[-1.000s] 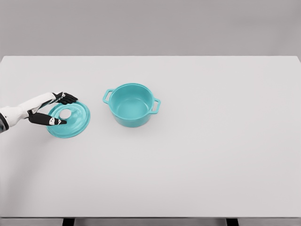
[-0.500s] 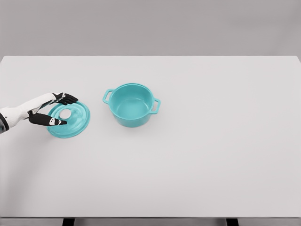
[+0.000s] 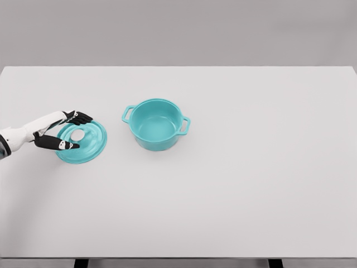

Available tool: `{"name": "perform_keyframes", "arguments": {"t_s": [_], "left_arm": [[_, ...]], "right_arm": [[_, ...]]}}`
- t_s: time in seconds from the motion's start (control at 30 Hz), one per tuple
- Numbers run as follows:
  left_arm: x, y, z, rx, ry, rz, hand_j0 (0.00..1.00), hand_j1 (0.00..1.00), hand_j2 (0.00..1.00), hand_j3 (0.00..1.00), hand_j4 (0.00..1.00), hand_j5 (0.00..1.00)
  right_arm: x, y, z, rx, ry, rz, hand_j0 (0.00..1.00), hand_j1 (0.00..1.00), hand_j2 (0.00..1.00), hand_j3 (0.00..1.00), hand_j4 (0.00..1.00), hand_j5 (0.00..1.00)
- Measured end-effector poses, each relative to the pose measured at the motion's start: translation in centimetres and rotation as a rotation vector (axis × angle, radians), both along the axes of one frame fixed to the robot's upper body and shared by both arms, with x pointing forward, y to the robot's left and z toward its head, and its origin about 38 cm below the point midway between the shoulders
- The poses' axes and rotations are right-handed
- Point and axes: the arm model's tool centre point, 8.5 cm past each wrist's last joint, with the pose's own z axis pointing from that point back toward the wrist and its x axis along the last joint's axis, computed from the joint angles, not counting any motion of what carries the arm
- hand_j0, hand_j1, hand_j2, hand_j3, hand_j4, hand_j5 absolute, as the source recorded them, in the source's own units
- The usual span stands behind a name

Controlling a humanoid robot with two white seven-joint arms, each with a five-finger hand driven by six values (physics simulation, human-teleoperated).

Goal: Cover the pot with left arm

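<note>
A teal pot [image 3: 156,124] with two side handles stands uncovered on the white table [image 3: 240,178], left of the middle. Its round teal lid [image 3: 92,143] lies flat on the table to the pot's left, with a pale knob [image 3: 77,135] at its centre. My left hand [image 3: 80,132] reaches in from the left edge and sits over the lid's left part. Its black fingers [image 3: 79,117] lie at the lid's far rim and the thumb [image 3: 62,144] at the near rim, spread on either side of the knob. The lid still rests on the table. The right arm is out of view.
A grey wall runs behind the table's far edge. Dark table legs [image 3: 81,262] show below the near edge.
</note>
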Motion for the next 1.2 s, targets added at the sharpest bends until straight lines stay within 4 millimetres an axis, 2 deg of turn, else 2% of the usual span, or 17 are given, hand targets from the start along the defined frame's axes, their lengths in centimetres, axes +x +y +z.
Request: {"name": "perform_keyframes", "arguments": {"t_s": [0.27, 0.5, 0.77, 0.87, 0.93, 1.03, 1.2], "left_arm": [[0.0, -0.1, -0.1, -0.002, 0.001, -0.002, 0.78, 0.78, 0.78, 0.78, 0.78, 0.78], [-0.1, -0.1, -0.2, -0.001, 0.004, -0.001, 0.73, 0.73, 0.73, 0.73, 0.73, 0.73], [-0.1, 0.6, -0.6, -0.001, 0.017, 0.019, 0.72, 0.72, 0.72, 0.72, 0.72, 0.72], [-0.1, 0.7, -0.7, -0.013, 0.02, 0.026, 0.66, 0.66, 0.66, 0.66, 0.66, 0.66], [-0.1, 0.7, -0.8, -0.018, 0.019, 0.028, 0.56, 0.56, 0.56, 0.56, 0.56, 0.56], [-0.1, 0.7, -1.0, -0.02, 0.015, 0.024, 0.49, 0.49, 0.49, 0.49, 0.49, 0.49], [-0.2, 0.7, -1.3, -0.029, 0.002, 0.017, 0.48, 0.48, 0.48, 0.48, 0.48, 0.48]], "right_arm": [[0.0, 0.0, 0.0, 0.0, 0.0, 0.0, 1.0, 1.0, 1.0, 1.0, 1.0, 1.0], [0.0, 0.0, 0.0, 0.0, 0.0, 0.0, 1.0, 1.0, 1.0, 1.0, 1.0, 1.0], [0.0, 0.0, 0.0, 0.0, 0.0, 0.0, 1.0, 1.0, 1.0, 1.0, 1.0, 1.0], [0.0, 0.0, 0.0, 0.0, 0.0, 0.0, 1.0, 1.0, 1.0, 1.0, 1.0, 1.0], [0.0, 0.0, 0.0, 0.0, 0.0, 0.0, 1.0, 1.0, 1.0, 1.0, 1.0, 1.0], [0.0, 0.0, 0.0, 0.0, 0.0, 0.0, 1.0, 1.0, 1.0, 1.0, 1.0, 1.0], [0.0, 0.0, 0.0, 0.0, 0.0, 0.0, 1.0, 1.0, 1.0, 1.0, 1.0, 1.0]]}}
